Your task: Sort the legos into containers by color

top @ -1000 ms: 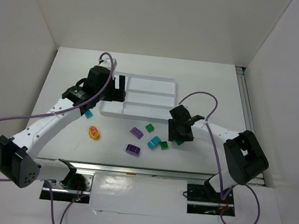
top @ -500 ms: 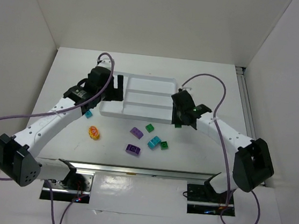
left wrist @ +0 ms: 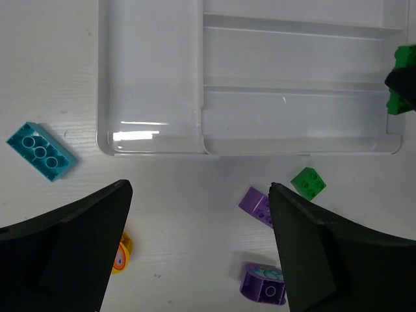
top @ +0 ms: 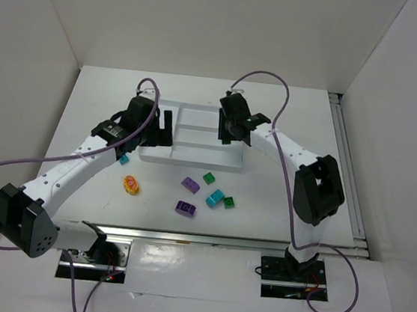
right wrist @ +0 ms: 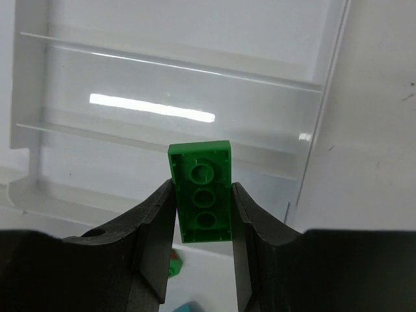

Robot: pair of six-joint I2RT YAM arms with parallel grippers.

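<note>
Right gripper (right wrist: 201, 195) brought a green brick (right wrist: 199, 168) over the tray (top: 193, 154)

Within a second the right gripper left the loose bricks (top: 215, 197) behind it and swung out, clamped on the green brick. The tray's long sections lay below its fingers, seemingly the middle one, so the drop looked next. The left gripper (left wrist: 200, 188), spread wide and empty, hovered with the tray's near edge just ahead.

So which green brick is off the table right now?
The long green brick pinched in the right gripper, above the white tray; the two small green bricks lie on the table.
</note>
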